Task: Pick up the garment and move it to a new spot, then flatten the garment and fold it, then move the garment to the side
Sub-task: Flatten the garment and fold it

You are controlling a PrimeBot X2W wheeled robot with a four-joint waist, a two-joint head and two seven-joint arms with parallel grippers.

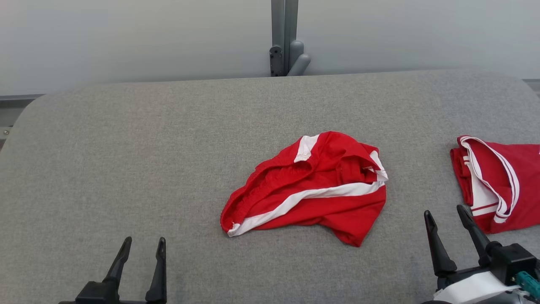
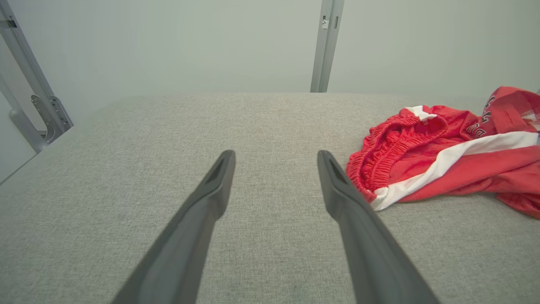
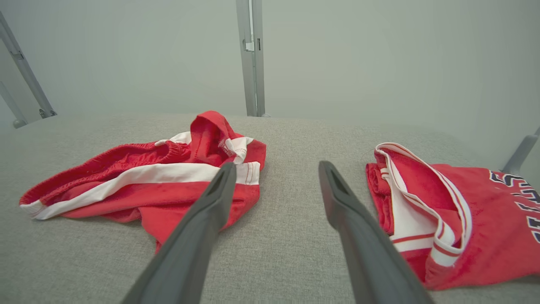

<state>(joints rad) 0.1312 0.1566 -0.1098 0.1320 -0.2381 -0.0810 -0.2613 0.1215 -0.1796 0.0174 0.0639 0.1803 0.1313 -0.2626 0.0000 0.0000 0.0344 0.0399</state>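
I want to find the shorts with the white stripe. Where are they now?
In the head view the crumpled red shorts lie near the middle of the grey surface, to the left of the folded red jersey.

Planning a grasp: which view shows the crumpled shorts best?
Head view: the shorts lie whole and unobstructed. Left wrist view crops them at its right edge; in the right wrist view, a jaw of the right gripper overlaps their corner.

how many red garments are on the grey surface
2: crumpled red shorts at the centre; a second red garment at the right edge, partly out of frame.
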